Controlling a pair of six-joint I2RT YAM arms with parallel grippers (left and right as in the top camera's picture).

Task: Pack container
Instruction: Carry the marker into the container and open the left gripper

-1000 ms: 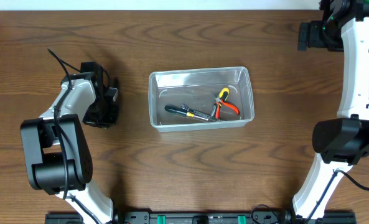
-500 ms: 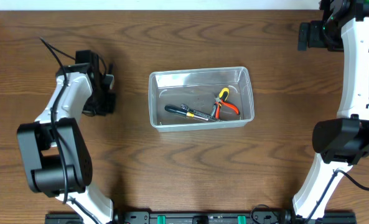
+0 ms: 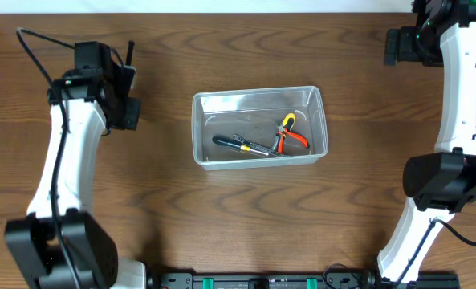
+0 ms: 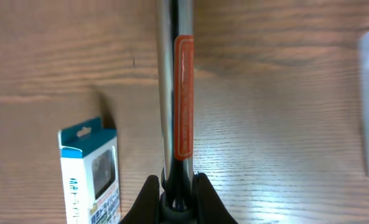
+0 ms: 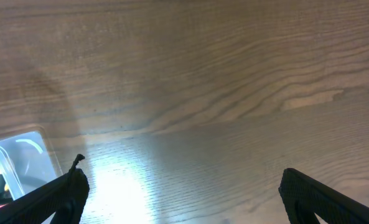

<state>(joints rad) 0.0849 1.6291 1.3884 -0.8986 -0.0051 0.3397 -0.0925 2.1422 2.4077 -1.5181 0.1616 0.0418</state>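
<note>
On the middle of the table, overhead view: one container (image 3: 254, 100), a clear plastic tub, rectangular with rounded corners, its long side running across the table. Contents: pliers (image 3: 290, 133) with orange and yellow handles, and a black-handled tool (image 3: 236, 144), probably a screwdriver, lying beside them. The left arm (image 3: 65, 152) reaches along the tub's left side, apart from it. The right arm (image 3: 462, 96) stands at the far right corner, well apart.

Left wrist view: the left gripper (image 4: 177, 186) is clamped tight on a slim metal shaft (image 4: 167, 74) that bears an orange-red strip (kind of tool not discernible). A small blue-and-white box (image 4: 89, 174) lies on the wood to the left of the shaft. The tub's wall shows blurred at the frame's right edge.

Right wrist view: the right gripper (image 5: 183, 177) has its fingers spread wide and holds nothing, over bare wood. A corner of the tub shows at lower left.

Handling, as judged: light and thin-walled, likely to flex under a pinch and to skid on the smooth wood if knocked. Best taken by a short-side rim, one finger inside and one outside, away from the tools.

Room: bare wood on all four sides, with the widest lanes to left and right. The table's far edge runs not far behind, so there is less margin there. The open top allows a free drop from above.
</note>
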